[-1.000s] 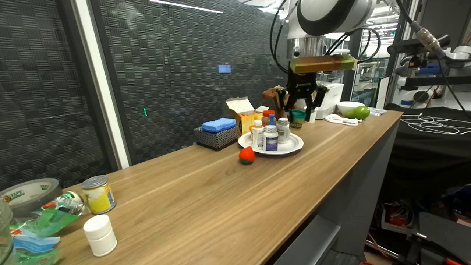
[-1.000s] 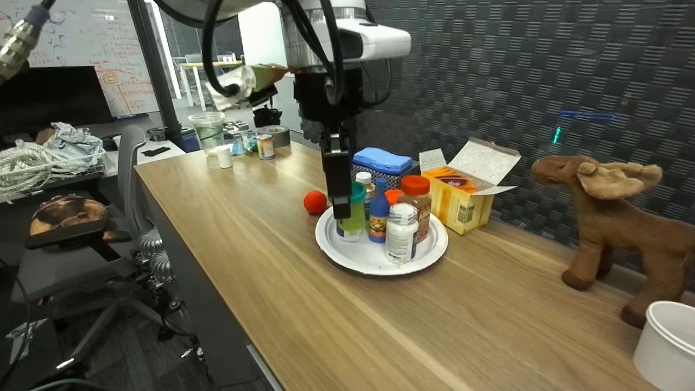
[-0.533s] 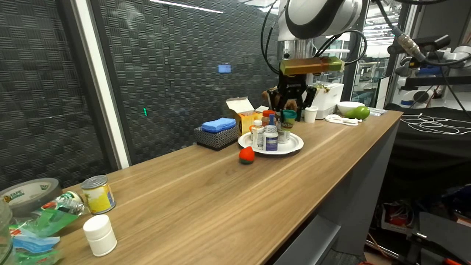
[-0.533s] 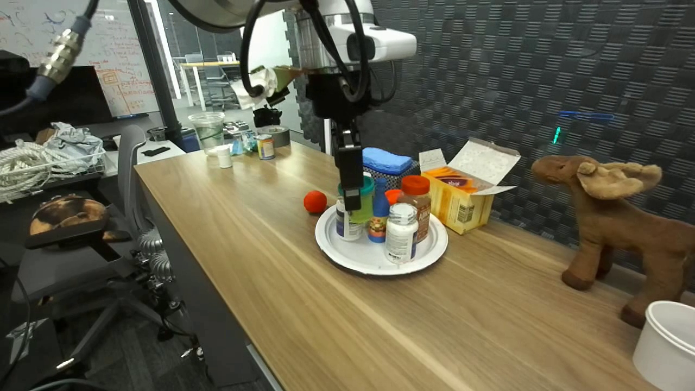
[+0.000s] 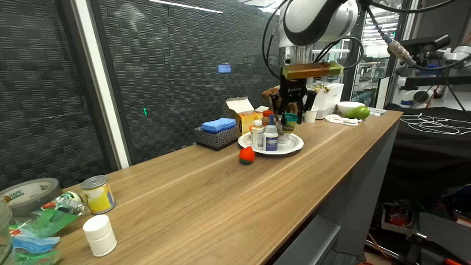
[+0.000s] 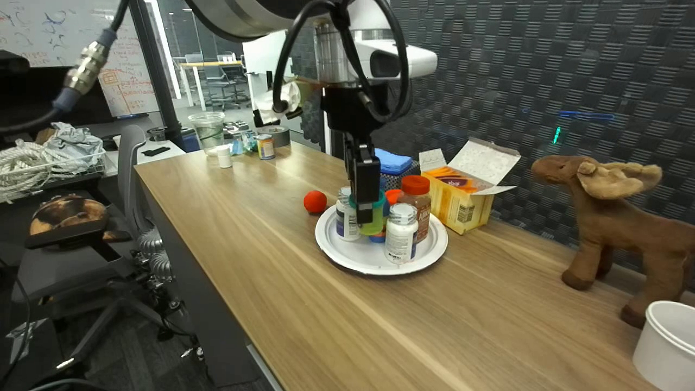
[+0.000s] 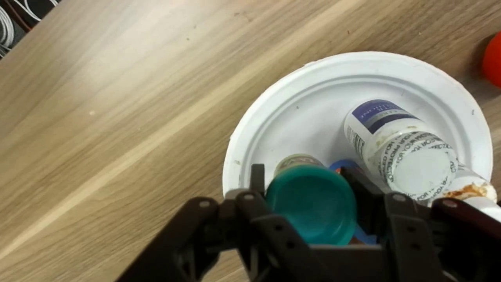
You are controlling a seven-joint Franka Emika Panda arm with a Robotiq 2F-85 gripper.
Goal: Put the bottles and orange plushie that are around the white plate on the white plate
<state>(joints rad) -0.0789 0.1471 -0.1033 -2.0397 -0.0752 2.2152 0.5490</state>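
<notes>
My gripper (image 5: 291, 118) is shut on a small tub with a teal lid (image 5: 289, 127) and holds it above the white plate (image 6: 358, 260). In the wrist view the teal lid (image 7: 313, 207) sits between the fingers. On the plate stand a white bottle with a purple label (image 5: 271, 141), a white bottle (image 5: 258, 135), another white bottle (image 6: 402, 239), a blue bottle (image 5: 271, 119) and a jar with an orange-red lid (image 6: 415, 185). The blue bottle is mostly hidden behind the tub in an exterior view. The orange plushie (image 5: 246, 155) lies on the table beside the plate, off it.
A yellow open box (image 6: 461, 209) and a blue cloth on a dark box (image 5: 219, 126) stand behind the plate. A brown moose toy (image 6: 613, 217) and a white cup (image 6: 665, 342) stand further along. A squat white jar (image 5: 100, 235) and a can (image 5: 98, 195) stand at the far end.
My gripper has carried the tub sideways, further over the plate among the bottles, and then slightly lower. The bottles on the plate and the orange plushie have not moved.
</notes>
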